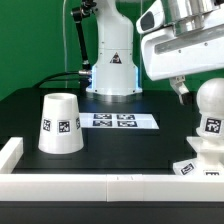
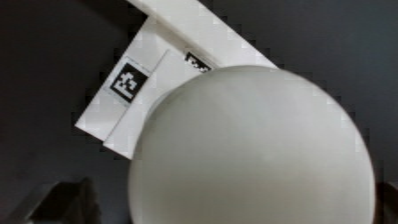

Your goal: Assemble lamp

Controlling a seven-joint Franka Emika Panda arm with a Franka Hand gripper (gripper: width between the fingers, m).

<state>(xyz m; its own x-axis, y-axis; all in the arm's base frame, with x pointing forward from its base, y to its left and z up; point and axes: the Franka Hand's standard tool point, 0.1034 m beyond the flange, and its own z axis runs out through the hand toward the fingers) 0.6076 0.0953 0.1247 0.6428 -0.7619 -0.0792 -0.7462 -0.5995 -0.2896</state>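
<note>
Bulb (image 1: 211, 108) close under claw (image 1: 182, 93), a little off to the exterior view's right of it. Upright on square base (image 1: 196, 166), long axis vertical, top toward claw. Claw open; nothing seen in its grip. Shade (image 1: 60, 123) well apart from claw, past marker board (image 1: 118, 121). Wrist view: bulb's dome, base's two tags, white rail and both fingers. Both views: remaining gap.
</note>
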